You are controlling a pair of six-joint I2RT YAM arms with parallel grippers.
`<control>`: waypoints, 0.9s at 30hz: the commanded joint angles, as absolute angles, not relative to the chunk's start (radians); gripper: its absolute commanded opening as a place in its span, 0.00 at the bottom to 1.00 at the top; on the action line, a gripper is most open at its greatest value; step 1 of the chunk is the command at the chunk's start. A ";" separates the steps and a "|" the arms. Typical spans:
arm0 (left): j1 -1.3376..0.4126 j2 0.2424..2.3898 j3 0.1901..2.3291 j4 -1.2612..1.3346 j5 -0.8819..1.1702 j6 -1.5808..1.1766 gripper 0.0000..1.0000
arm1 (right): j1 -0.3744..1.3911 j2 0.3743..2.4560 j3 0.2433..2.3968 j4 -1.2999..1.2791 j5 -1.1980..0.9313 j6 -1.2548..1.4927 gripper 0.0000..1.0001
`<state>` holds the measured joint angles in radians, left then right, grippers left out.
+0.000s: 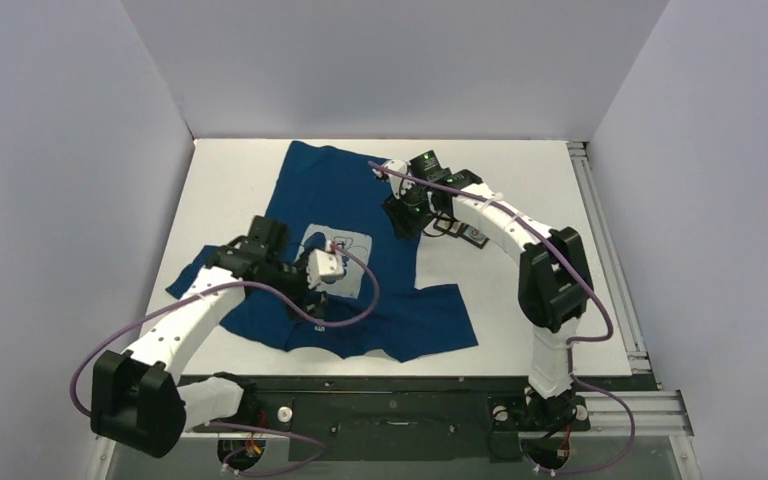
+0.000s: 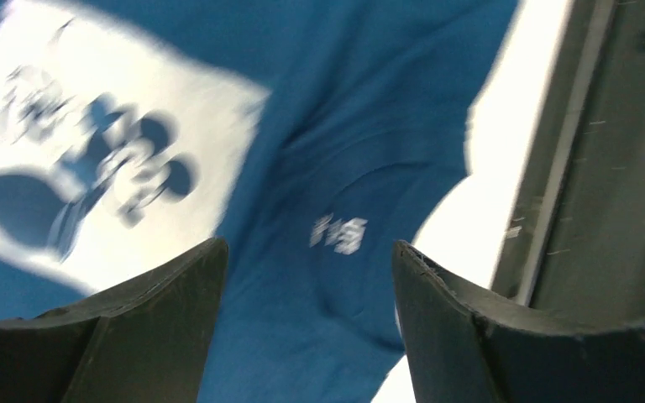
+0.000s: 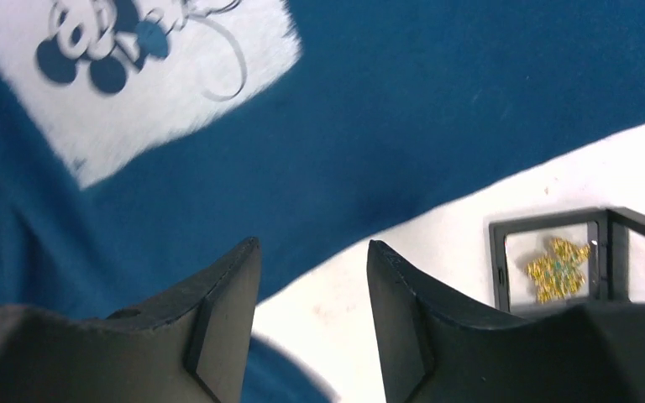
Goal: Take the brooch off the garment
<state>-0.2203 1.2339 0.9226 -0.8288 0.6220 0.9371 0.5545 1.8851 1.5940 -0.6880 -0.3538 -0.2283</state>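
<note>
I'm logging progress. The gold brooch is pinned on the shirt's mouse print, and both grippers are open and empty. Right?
Not quite. The right wrist view shows the brooch in a black-framed case on the table beside the shirt, not on its print. Left gripper and right gripper are open and empty.

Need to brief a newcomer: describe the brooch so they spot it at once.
Find the blue shirt spread on the white table. On bare table beside its right edge sits a small black-framed clear case. The brooch shows inside it: gold, star-shaped, the only glittering thing there.
</note>
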 commanded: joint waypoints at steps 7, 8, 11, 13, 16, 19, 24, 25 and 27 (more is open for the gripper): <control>-0.688 1.297 0.844 -0.493 0.465 0.599 0.57 | 0.514 2.099 1.764 -0.558 -0.352 -0.082 0.43; -0.744 1.328 0.840 -0.469 0.418 0.594 0.57 | 0.514 2.130 1.787 -0.566 -0.349 -0.083 0.43; -0.811 1.390 0.849 -0.442 0.348 0.582 0.56 | 0.514 2.177 1.812 -0.569 -0.317 -0.089 0.42; -0.838 1.433 0.855 -0.428 0.323 0.579 0.56 | 0.513 2.206 1.827 -0.568 -0.296 -0.098 0.41; -0.866 1.494 0.853 -0.419 0.296 0.578 0.55 | 0.510 2.247 1.853 -0.577 -0.272 -0.102 0.40; -0.904 1.534 0.844 -0.436 0.278 0.591 0.54 | 0.504 2.285 1.878 -0.604 -0.256 -0.102 0.40; -0.952 1.604 0.841 -0.479 0.274 0.612 0.54 | 0.495 2.350 1.955 -0.668 -0.237 -0.101 0.40; -0.958 1.608 0.843 -0.495 0.282 0.617 0.53 | 0.492 2.369 1.976 -0.685 -0.235 -0.099 0.40; -0.961 1.611 0.850 -0.531 0.318 0.627 0.53 | 0.486 2.398 2.008 -0.709 -0.235 -0.094 0.40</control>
